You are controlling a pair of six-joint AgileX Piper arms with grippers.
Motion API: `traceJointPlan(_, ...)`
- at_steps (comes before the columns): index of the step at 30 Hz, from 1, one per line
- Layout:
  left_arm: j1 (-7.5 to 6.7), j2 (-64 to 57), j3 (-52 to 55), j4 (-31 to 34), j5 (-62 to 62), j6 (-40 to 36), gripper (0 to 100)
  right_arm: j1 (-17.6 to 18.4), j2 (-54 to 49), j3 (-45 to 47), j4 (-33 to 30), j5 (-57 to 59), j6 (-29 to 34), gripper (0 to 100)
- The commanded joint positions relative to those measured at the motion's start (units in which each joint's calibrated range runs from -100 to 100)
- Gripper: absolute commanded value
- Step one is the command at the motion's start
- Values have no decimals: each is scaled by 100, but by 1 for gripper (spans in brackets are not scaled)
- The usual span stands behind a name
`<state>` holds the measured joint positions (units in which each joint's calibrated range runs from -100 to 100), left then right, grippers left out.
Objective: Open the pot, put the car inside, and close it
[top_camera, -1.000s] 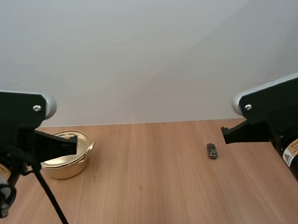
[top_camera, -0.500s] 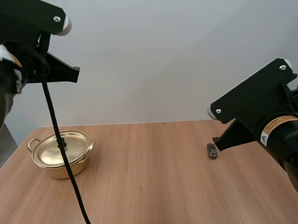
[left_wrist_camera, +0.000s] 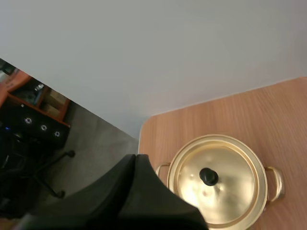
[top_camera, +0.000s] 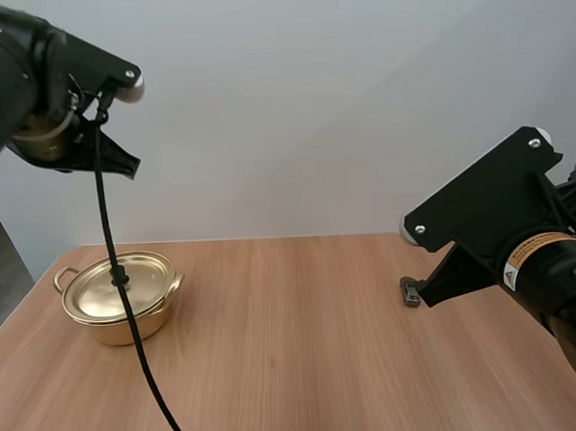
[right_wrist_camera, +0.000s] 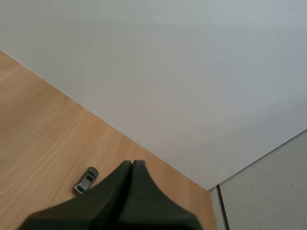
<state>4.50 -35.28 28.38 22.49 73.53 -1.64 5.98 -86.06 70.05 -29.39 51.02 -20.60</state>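
Pot [top_camera: 119, 302] of gold-coloured metal stands at the left of the high view, near the far left corner of the wooden table [top_camera: 296, 370]. Its lid [top_camera: 116, 285] is on and seated flat. The left wrist view looks down on the black knob [left_wrist_camera: 208, 176] at the lid's centre and on loop handles [left_wrist_camera: 275, 182] at opposite sides of the pot.

Car [top_camera: 408, 291], a small grey toy, lies on the bare wood at the right of the high view, well apart from the pot and partly hidden behind the right arm [top_camera: 522, 251]. In the right wrist view it rests flat on the table, close to the far edge.

Left gripper [top_camera: 126, 166] hangs in the upper left of the high view, raised well above the pot and touching nothing. In its wrist view the fingers [left_wrist_camera: 144, 191] lie together as one dark wedge with nothing between them.

Right gripper [right_wrist_camera: 132, 165] is low over the table at the right, close to the car but apart from it. Its fingers [right_wrist_camera: 120, 201] are likewise pressed together and empty.
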Motion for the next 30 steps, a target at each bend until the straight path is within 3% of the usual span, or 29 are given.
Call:
traceJointPlan(1,2,1902,-5,-8,-228,65,5,10,-61,2,59,212,-1,0)
traceJointPlan(3,2,1930,-5,-8,-98,65,21,51,-86,2,71,424,-1,0)
traceJointPlan(8,2,2144,-5,15,376,21,95,76,-86,2,180,511,-1,0)
traceJointPlan(9,2,2220,-5,45,450,21,100,76,-86,2,206,532,-1,0)
traceJointPlan(16,2,2713,-17,329,728,-109,100,53,-86,2,388,1167,-1,0)
traceJointPlan(30,2,3163,-419,-78,542,31,97,-18,-86,2,526,1438,-1,0)
